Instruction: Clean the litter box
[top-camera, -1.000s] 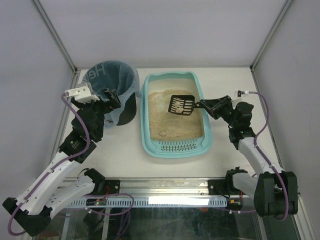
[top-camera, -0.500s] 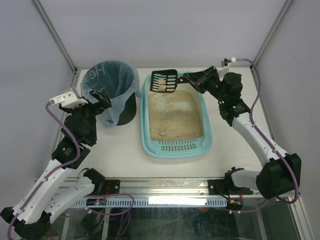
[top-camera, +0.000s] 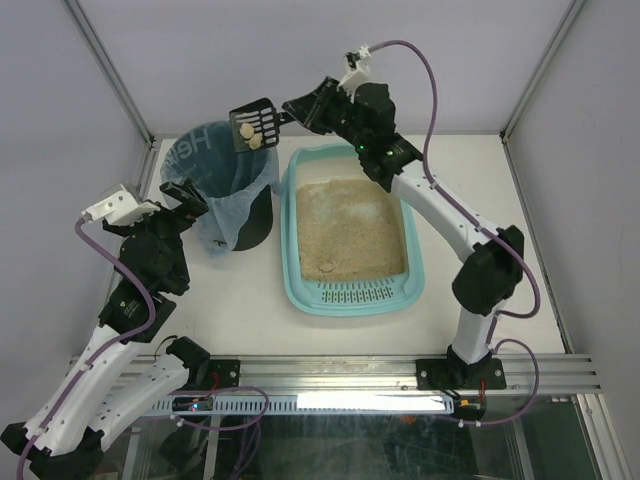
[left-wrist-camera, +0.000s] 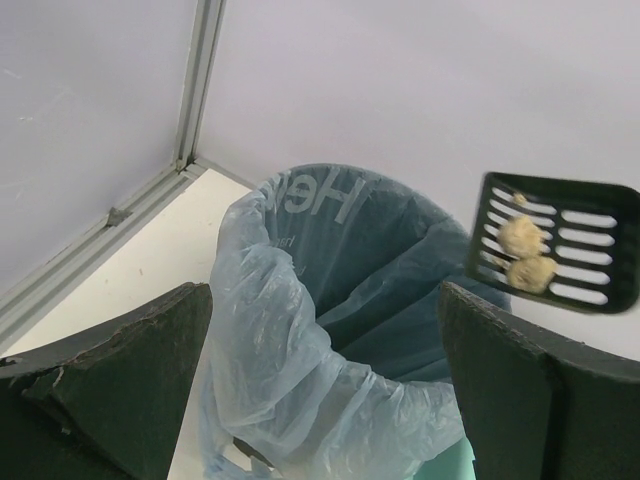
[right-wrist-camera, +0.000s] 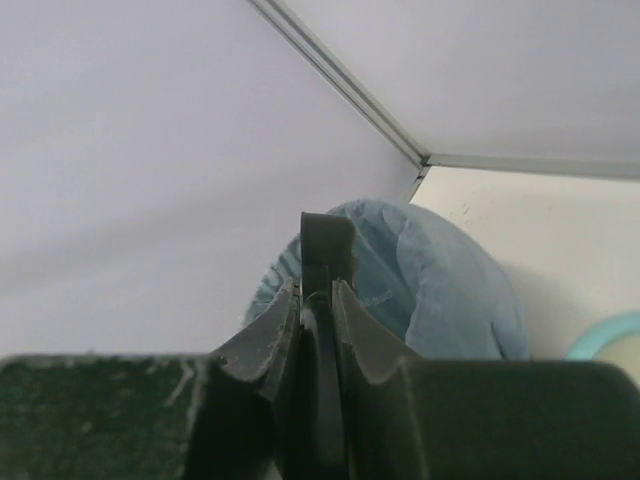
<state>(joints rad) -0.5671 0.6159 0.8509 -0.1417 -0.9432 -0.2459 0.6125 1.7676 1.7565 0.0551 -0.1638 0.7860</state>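
The white table (top-camera: 240, 300) in front of my bases is carrying two things. The teal litter box (top-camera: 288, 250) is lying right of centre, grate end nearest me. The dark bagged bin (top-camera: 258, 225) is standing just beside its far left corner.

I saw 2 matching arms bolted to the aluminium rail (top-camera: 330, 372): left arm (top-camera: 100, 365) and right arm (top-camera: 440, 210) wore white link shells, black joint housings and looping purple cables (top-camera: 431, 100). Beside the bin, the left gripper (left-wrist-camera: 325, 300) had chipped, scuffed black fingers (left-wrist-camera: 130, 370).
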